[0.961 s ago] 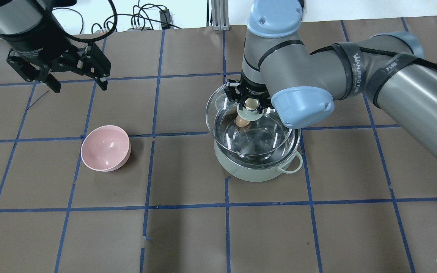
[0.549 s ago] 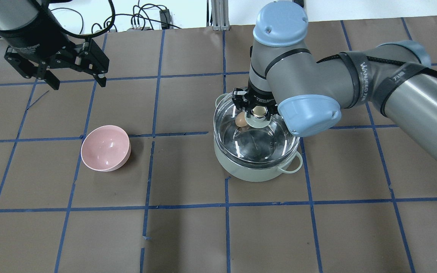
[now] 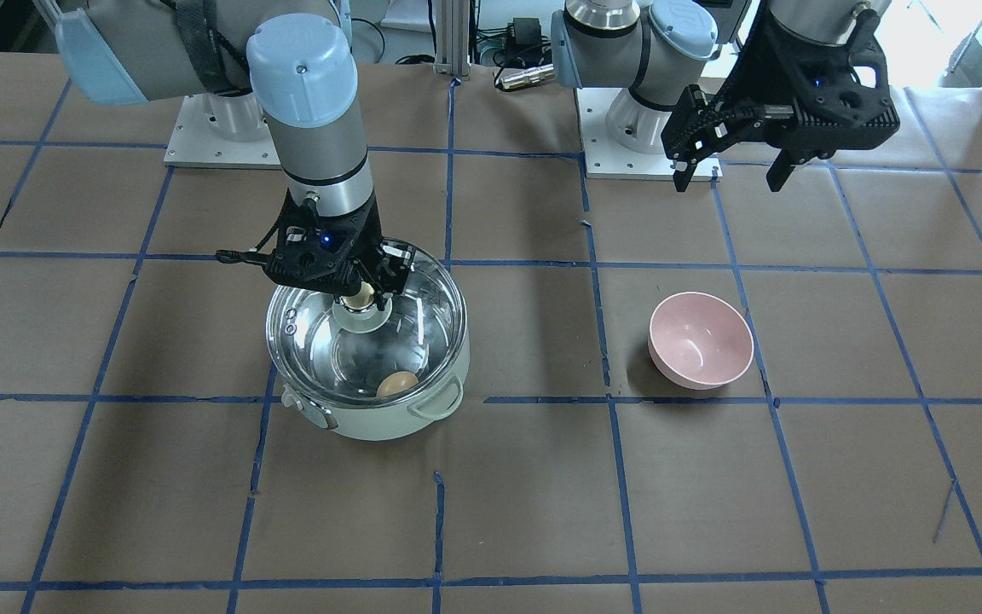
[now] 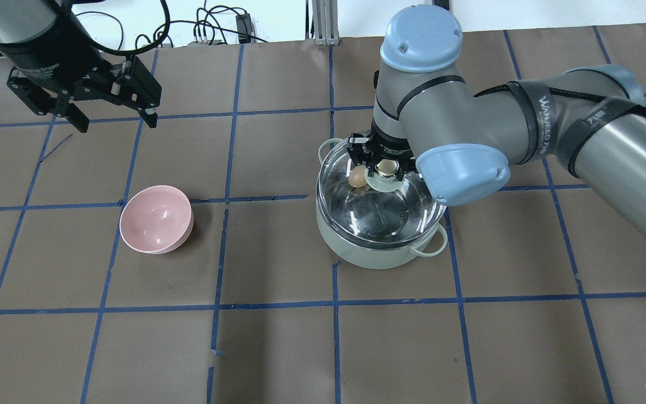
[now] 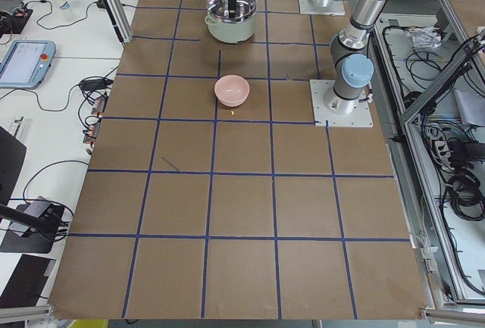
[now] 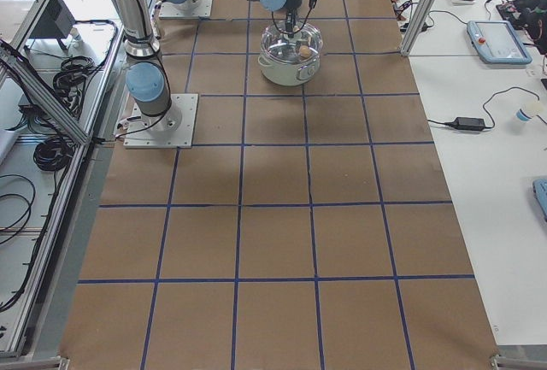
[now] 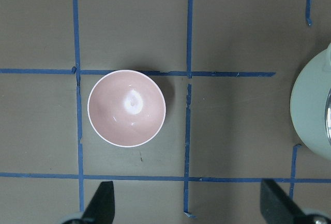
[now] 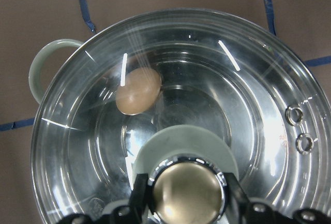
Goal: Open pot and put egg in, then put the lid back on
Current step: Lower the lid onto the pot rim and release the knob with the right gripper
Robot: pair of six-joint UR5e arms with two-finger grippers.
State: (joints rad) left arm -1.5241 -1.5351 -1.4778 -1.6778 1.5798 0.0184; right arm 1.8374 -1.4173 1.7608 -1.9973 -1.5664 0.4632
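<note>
my right fingers (image 8: 140,198) clamped on knob (image 8: 186,193) of lid (image 8: 248,94). lid sat over pot (image 4: 379,255) rim, seated or just shy, couldn't tell. egg (image 8: 137,90) lay inside pot near wall, under glass. reckoned lid heavy-ish, stiff, slick, breakable, so knob was only sane hold, squeezed under gold cap. my left fingers (image 7: 102,203) spread wide, empty, above pink bowl (image 7: 126,107) on bench (image 4: 278,348), well apart from pot.

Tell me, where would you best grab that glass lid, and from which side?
Take the lid by its centre knob, coming straight down from above. The lid lies flat on the pot, its rim far too wide to pinch, and the knob is the one narrow part that stands up. The right gripper clasps it so.
</note>
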